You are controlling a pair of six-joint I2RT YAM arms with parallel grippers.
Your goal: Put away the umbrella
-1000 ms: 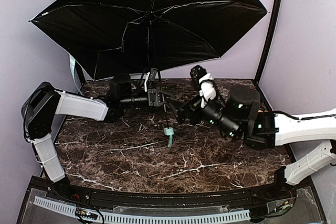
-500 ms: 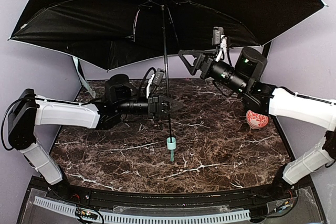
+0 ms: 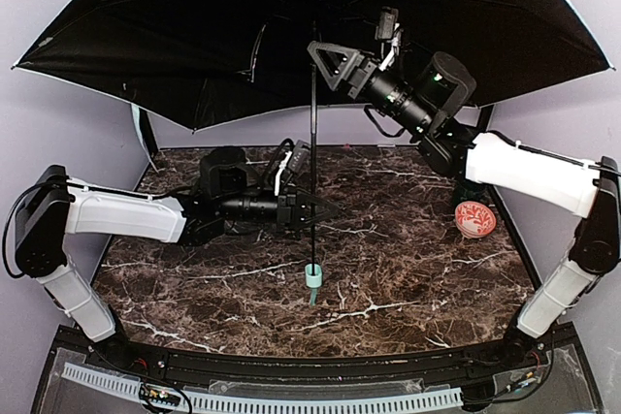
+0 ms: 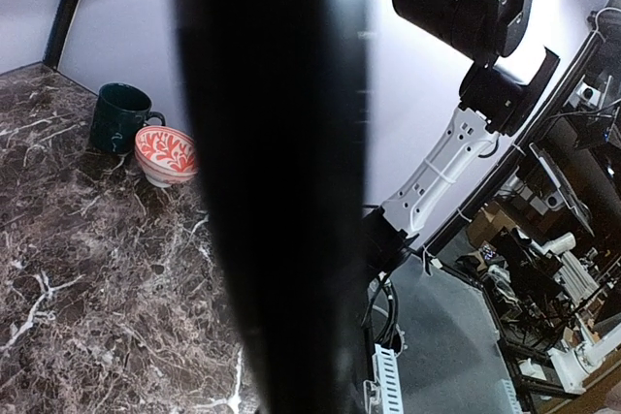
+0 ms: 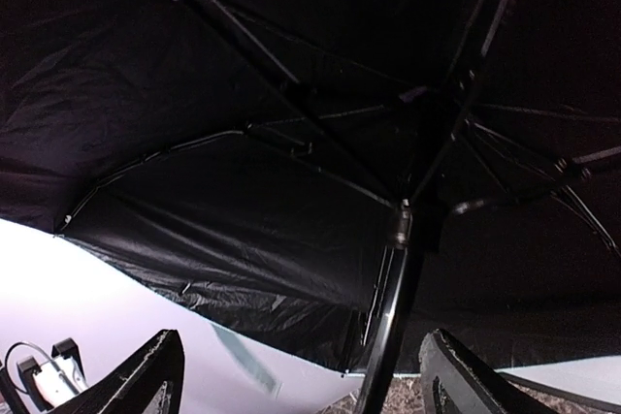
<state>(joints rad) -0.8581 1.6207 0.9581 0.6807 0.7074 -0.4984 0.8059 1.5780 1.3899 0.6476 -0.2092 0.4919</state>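
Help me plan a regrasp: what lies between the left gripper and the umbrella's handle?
Only bare black shaft, from the left gripper down to the mint handle, in the top external view.

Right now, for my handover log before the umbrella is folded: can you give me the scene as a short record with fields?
umbrella: open, canopy on top
shaft: upright
handle: mint, at the shaft's bottom end
left gripper: shut on the shaft, low down
right gripper: open, one finger on each side of the shaft, under the canopy
bowl: on the table, right side
cup: dark green, beside the bowl
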